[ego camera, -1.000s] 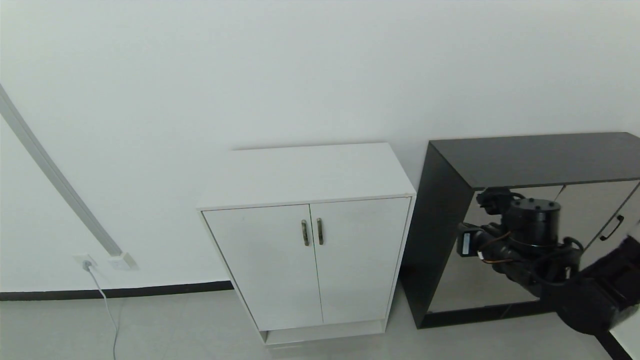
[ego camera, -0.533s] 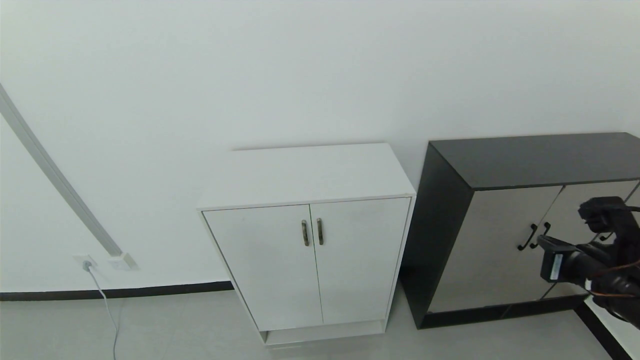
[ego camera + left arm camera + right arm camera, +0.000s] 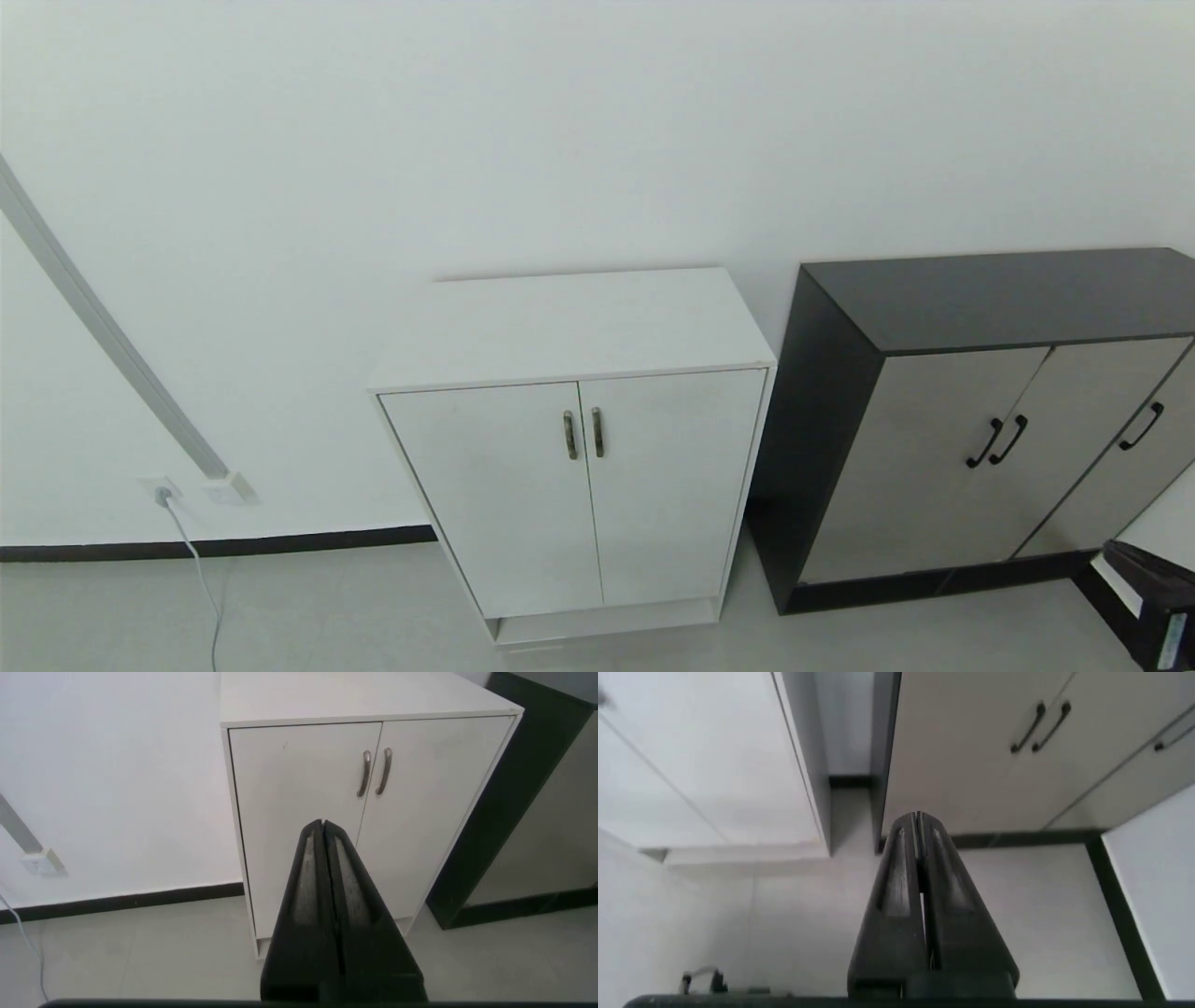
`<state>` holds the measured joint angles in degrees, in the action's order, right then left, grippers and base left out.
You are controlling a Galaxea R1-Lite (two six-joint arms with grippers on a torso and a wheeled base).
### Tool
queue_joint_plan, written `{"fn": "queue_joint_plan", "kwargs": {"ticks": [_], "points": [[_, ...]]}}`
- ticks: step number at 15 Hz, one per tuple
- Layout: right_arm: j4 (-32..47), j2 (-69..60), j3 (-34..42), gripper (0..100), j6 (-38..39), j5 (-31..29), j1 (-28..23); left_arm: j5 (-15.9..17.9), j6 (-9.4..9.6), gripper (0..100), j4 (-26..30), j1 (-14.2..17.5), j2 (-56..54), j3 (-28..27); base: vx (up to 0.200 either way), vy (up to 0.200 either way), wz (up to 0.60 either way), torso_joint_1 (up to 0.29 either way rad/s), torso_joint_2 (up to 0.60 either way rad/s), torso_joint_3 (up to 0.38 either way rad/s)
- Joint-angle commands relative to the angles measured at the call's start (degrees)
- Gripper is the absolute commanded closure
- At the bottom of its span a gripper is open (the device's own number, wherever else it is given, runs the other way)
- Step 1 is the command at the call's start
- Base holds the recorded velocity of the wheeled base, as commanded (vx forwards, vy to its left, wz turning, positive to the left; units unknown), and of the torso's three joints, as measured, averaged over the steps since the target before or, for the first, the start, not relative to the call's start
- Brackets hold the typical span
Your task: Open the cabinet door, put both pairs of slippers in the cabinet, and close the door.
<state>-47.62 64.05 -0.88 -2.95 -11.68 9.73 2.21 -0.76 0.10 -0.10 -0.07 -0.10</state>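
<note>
The white cabinet stands against the wall with both doors closed and its two metal handles side by side at the middle seam. In the left wrist view my left gripper is shut with nothing in it, held out in front of the white cabinet and below the level of its handles. My right gripper is shut and empty too, low over the floor facing the black cabinet. A piece of my right arm shows at the lower right corner of the head view.
A black cabinet with grey doors and black handles stands close to the right of the white one; its doors are closed. A wall socket with a cable sits low on the left. Grey floor lies in front.
My right arm, which was in front of the black cabinet's doors, has drawn back down and to the right until only its end shows. The cabinets have not moved.
</note>
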Motion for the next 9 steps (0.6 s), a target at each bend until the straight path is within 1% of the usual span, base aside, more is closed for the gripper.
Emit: {"fn": "queue_joint_plan", "kwargs": {"ticks": [1, 2, 3, 4, 5, 6, 7, 9], "points": [[10.97, -14.39, 0.61, 100, -0.13, 0.08, 0.38, -0.01, -0.04, 100, -0.01, 0.01, 0.07, 0.01, 0.000, 0.000, 0.00, 0.000, 0.00, 0.000], [19.14, -20.19, -0.18, 100, -0.30, 0.43, 1.26, -0.01, -0.04, 100, -0.01, 0.01, 0.07, 0.01, 0.000, 0.000, 0.00, 0.000, 0.00, 0.000], [20.02, -20.81, -0.26, 100, -0.30, 0.60, 1.35, -0.01, -0.04, 100, -0.01, 0.01, 0.07, 0.01, 0.000, 0.000, 0.00, 0.000, 0.00, 0.000], [31.36, -27.05, -1.23, 100, -0.30, 4.21, 1.61, -0.01, -0.04, 100, -0.01, 0.01, 0.07, 0.01, 0.000, 0.000, 0.00, 0.000, 0.00, 0.000], [34.52, -28.72, -1.23, 100, -0.30, 5.35, 1.61, -0.01, -0.04, 100, -0.01, 0.01, 0.07, 0.01, 0.000, 0.000, 0.00, 0.000, 0.00, 0.000], [40.32, -31.44, -1.14, 100, -0.30, 7.81, 1.70, -0.01, -0.04, 100, -0.01, 0.01, 0.07, 0.01, 0.000, 0.000, 0.00, 0.000, 0.00, 0.000], [42.17, -32.50, -1.06, 100, -0.30, 9.04, 1.70, -0.01, -0.04, 100, -0.01, 0.01, 0.07, 0.01, 0.000, 0.000, 0.00, 0.000, 0.00, 0.000], [42.78, -33.46, -0.44, 100, -0.30, 10.27, 1.70, -0.01, -0.04, 100, -0.01, 0.01, 0.07, 0.01, 0.000, 0.000, 0.00, 0.000, 0.00, 0.000]]}}
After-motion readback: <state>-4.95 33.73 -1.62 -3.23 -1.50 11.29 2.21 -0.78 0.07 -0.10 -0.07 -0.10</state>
